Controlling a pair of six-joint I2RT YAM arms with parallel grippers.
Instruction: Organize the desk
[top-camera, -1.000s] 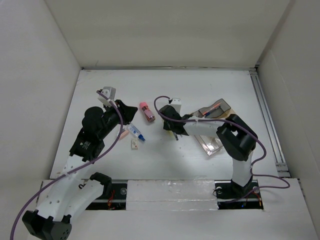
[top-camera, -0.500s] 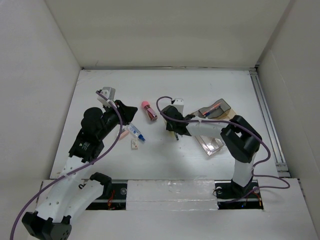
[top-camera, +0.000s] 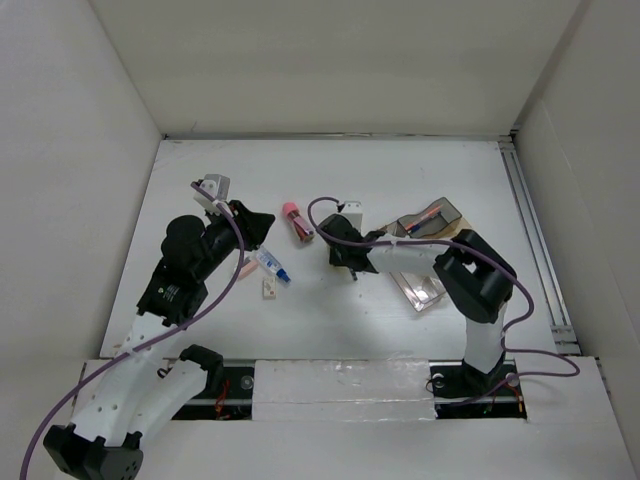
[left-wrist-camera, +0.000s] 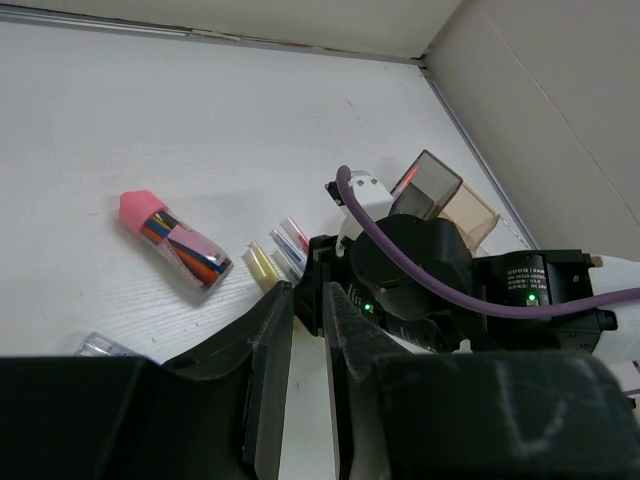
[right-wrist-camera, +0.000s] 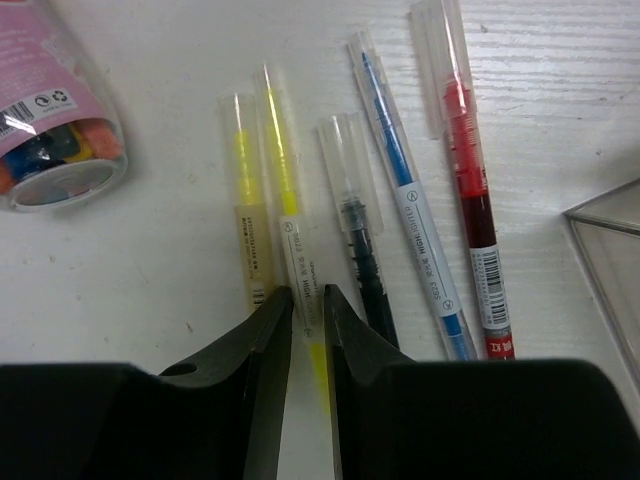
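We see the desk (top-camera: 400, 170), a flat, matte white tabletop walled in white with a metal rail (top-camera: 535, 240) along one side, lying beneath both claws. The right gripper (right-wrist-camera: 308, 300) appears to pinch a yellow highlighter (right-wrist-camera: 285, 190). In its wrist view, a second yellow pen (right-wrist-camera: 243, 190) lies just left of the jaws, and a black pen (right-wrist-camera: 355, 215), blue pen (right-wrist-camera: 405, 200) and red pen (right-wrist-camera: 462, 150) lie to their right. The left gripper (left-wrist-camera: 310, 295) hovers nearly pressed together, holding nothing.
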